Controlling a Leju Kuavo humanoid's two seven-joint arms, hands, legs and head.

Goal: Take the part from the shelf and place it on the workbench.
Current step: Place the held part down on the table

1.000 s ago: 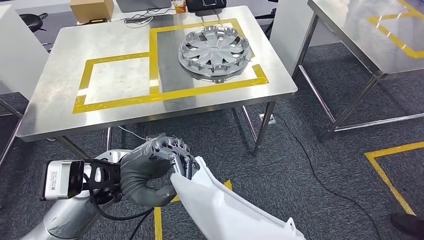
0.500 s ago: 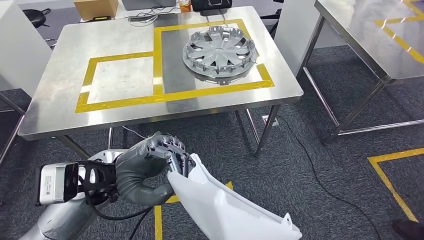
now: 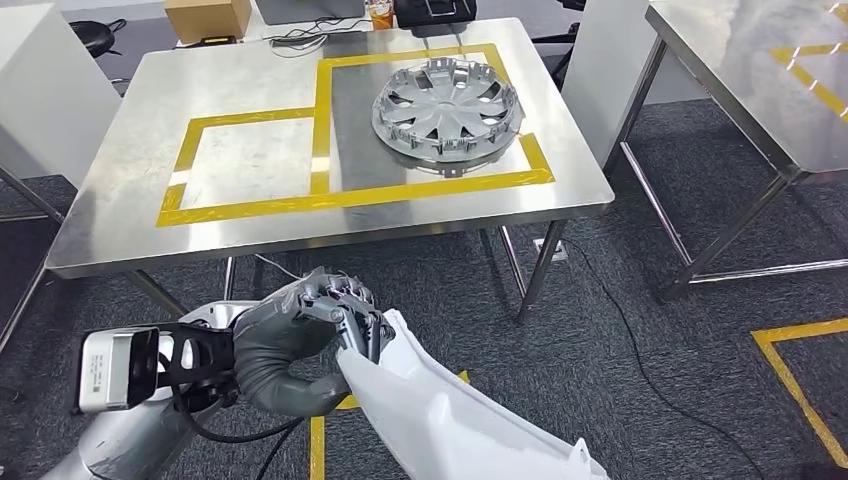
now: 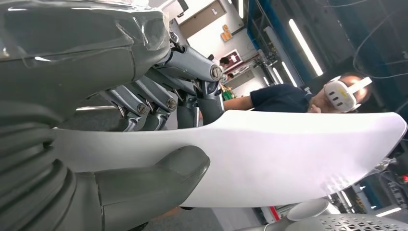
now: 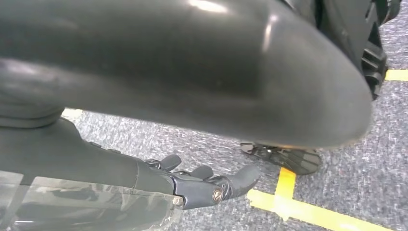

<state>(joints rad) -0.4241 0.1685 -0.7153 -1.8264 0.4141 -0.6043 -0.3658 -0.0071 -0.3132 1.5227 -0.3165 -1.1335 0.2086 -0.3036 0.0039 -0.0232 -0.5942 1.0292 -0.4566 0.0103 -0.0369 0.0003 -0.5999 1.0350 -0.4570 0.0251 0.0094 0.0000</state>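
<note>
Fingers [image 3: 345, 305] of the left hand [image 3: 300, 345] grip the white part [image 3: 450, 420] at its end, probably for carrying to the desk [image 3: 120, 200]; the right hand [image 5: 202, 185] hangs with nothing in it.

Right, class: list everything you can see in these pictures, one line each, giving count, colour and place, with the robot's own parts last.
wheel cover: one, silver, inside the right taped rectangle on the workbench.
workbench: one, steel, yellow tape outlines, ahead.
second steel table: one, far right.
cardboard box: one, brown, behind the workbench.
person in a headset: one, background.
white part: one, held low before the workbench.
left hand: grey, grips the white part.
right hand: dark, hanging above carpet, holding nothing.
</note>
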